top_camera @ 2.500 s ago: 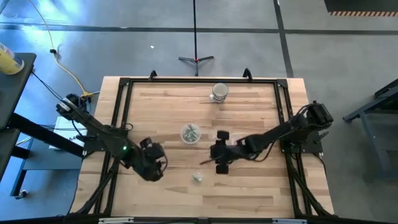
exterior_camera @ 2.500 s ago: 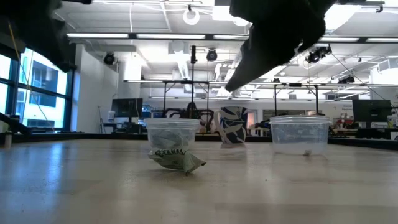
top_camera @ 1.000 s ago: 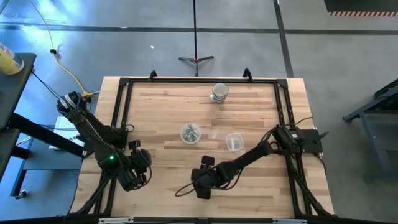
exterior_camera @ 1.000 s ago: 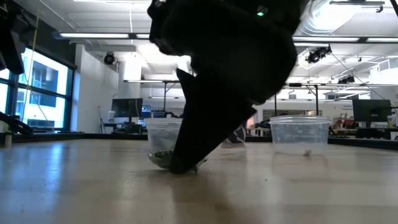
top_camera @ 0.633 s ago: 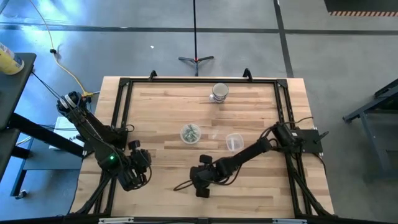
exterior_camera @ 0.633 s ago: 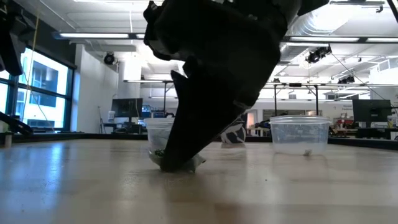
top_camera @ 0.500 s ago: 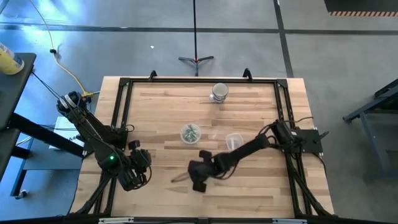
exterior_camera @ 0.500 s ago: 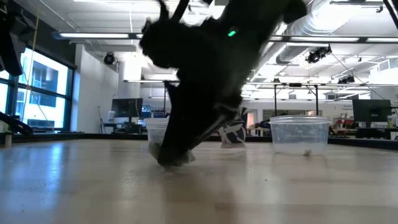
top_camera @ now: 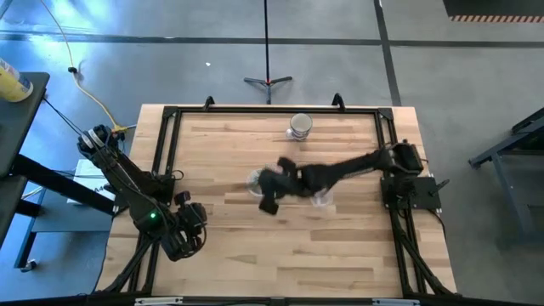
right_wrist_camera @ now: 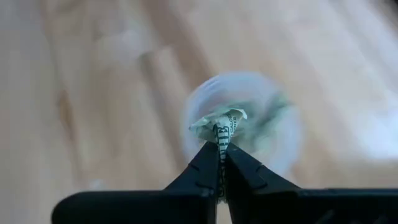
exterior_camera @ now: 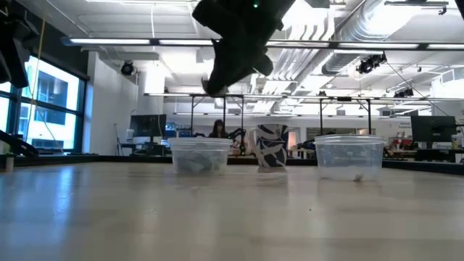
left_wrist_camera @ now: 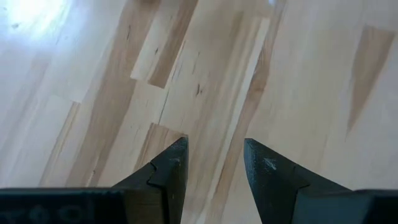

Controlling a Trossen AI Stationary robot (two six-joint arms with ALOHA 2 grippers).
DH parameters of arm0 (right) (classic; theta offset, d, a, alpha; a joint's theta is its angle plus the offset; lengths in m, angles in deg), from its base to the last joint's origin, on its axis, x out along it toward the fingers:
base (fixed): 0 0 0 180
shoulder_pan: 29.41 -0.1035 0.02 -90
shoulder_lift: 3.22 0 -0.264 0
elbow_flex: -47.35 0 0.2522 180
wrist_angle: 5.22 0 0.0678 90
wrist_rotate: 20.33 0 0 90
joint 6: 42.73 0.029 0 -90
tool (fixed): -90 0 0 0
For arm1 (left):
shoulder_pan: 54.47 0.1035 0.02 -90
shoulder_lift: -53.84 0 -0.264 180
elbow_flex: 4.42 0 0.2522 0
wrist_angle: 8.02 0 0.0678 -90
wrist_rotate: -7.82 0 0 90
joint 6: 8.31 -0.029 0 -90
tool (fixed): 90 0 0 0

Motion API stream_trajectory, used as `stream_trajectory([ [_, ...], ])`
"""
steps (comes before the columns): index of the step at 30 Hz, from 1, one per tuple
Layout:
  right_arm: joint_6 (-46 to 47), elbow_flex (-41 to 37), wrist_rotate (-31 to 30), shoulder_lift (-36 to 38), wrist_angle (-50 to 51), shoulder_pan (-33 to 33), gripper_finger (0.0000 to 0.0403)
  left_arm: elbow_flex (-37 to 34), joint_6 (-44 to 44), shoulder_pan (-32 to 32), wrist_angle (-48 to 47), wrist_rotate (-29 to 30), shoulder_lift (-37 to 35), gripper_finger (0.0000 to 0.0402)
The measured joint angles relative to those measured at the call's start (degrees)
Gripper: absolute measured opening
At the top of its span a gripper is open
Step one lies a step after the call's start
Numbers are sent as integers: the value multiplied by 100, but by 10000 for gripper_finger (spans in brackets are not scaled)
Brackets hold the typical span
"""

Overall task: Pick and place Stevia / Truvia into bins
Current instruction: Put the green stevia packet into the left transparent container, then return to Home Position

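so we've got the right gripper (right_wrist_camera: 219, 144) pinched tight on a stevia packet (right_wrist_camera: 219, 124) above the round clear cup (right_wrist_camera: 242, 118) mid frame, left gripper (left_wrist_camera: 214, 165) slightly open, holding nothing, lower left of the high view

- One sweetener packet (right_wrist_camera: 219, 124), pale green and white and crumpled, is seen pinched between the closed tips of the right tool (right_wrist_camera: 219, 149); it is held in the air directly over the tumbler-like clear cup (right_wrist_camera: 244, 127).
- The tumbler-like clear cup (exterior_camera: 199, 155) stands upright on the surface (top_camera: 221, 255) near its middle. Greenish packets (right_wrist_camera: 270, 121) are seen lying inside it; their number cannot be told.
- The round shallow clear cup (exterior_camera: 349, 156) stands upright on the surface, well apart from the tumbler-like cup, on the right arm's side. A small dark speck shows at its bottom; what it is cannot be told.
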Motion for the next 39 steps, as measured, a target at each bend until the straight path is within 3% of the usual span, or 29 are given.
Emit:
stream_trajectory([
  [6, -1056, 1, 1177, -93, 66, 699, 4, 2, 376, 0, 79, 182, 0, 188],
  [11, -1832, 4, 1536, -124, -180, 886, 15, 2, 738, -2, 353, 153, 0, 188],
  [21, -2453, 2, 1538, -117, -291, 1170, 164, 7, 1550, 0, 361, 923, 0, 188],
  [28, -2412, -2, 1145, 225, 723, 908, 205, 7, 1525, 56, 350, 955, 0, 188],
  [33, -1753, -9, 1324, 568, 1180, 449, 200, 7, 775, 485, 664, 713, 0, 188],
  [36, -1174, -15, 1484, 737, 1420, 150, 192, 4, -328, 887, 1496, 299, -45, 188],
  [39, -841, -20, 1173, 1070, 1524, -125, 184, 7, -1463, 1381, 2179, -100, -128, 188],
])
